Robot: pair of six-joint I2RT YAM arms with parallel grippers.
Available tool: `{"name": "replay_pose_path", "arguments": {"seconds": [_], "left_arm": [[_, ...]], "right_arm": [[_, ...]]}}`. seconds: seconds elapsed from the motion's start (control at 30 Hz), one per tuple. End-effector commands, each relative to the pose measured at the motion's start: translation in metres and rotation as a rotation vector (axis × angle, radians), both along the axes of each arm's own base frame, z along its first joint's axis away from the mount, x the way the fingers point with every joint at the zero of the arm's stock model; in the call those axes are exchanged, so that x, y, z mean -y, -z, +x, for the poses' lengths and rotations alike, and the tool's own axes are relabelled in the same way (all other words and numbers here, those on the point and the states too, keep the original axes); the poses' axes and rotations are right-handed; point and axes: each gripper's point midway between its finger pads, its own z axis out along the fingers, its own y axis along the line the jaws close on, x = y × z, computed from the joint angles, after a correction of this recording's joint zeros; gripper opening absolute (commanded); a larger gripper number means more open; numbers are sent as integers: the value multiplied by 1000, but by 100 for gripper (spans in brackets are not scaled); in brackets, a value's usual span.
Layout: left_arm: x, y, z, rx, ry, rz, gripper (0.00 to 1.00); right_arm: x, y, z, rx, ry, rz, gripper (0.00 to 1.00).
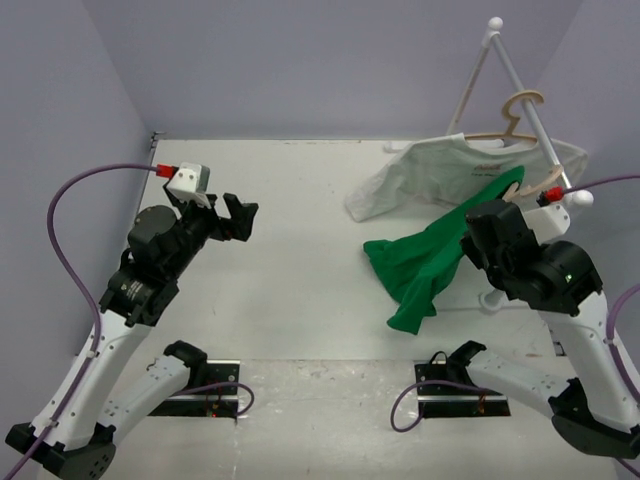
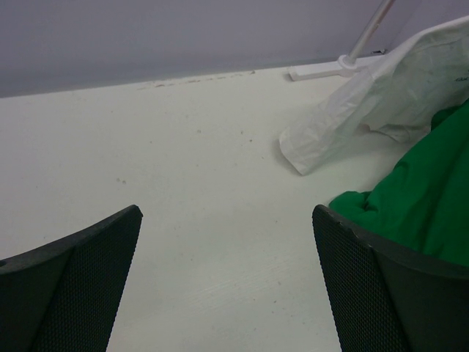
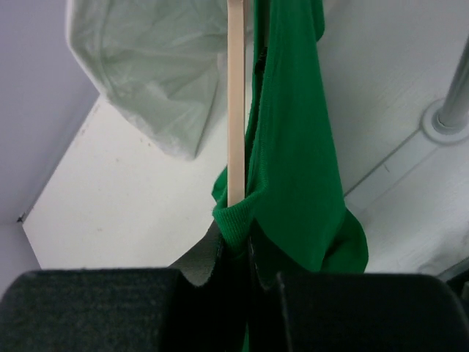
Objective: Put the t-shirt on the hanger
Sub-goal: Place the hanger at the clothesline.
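Observation:
The bright green t-shirt (image 1: 418,265) hangs from my right gripper (image 1: 492,214) and trails down-left onto the table. In the right wrist view the gripper (image 3: 249,249) is shut on the shirt's ribbed edge (image 3: 238,224), and the rest of the cloth (image 3: 293,147) hangs beyond it. A thin tan arm of the hanger (image 3: 235,110) runs straight out from the pinched cloth; whether the fingers also hold it is hidden. My left gripper (image 1: 236,218) is open and empty, far left of the shirt. In its wrist view (image 2: 227,220) the green cloth (image 2: 425,198) lies at the right.
A white t-shirt (image 1: 440,170) hangs on a second wooden hanger (image 1: 520,108) from the white rack (image 1: 495,30) at the back right, its hem resting on the table (image 1: 290,200). The rack's foot (image 2: 330,70) and pole (image 3: 454,110) stand close to the right arm.

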Motion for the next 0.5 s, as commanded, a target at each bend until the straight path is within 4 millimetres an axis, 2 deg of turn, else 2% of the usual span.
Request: {"name": "replay_pose_path", "arguments": {"seconds": [0.0, 0.1, 0.2, 0.47], "left_arm": [[4, -2, 6, 26, 20, 15, 100], [5, -1, 6, 25, 25, 23, 100], [5, -2, 6, 31, 24, 26, 100], [10, -3, 6, 32, 49, 16, 100]], "right_arm": [[32, -31, 7, 47, 138, -132, 0], [43, -37, 13, 34, 177, -187, 0], [58, -35, 16, -11, 216, -243, 0], [69, -23, 21, -56, 225, -326, 0]]}}
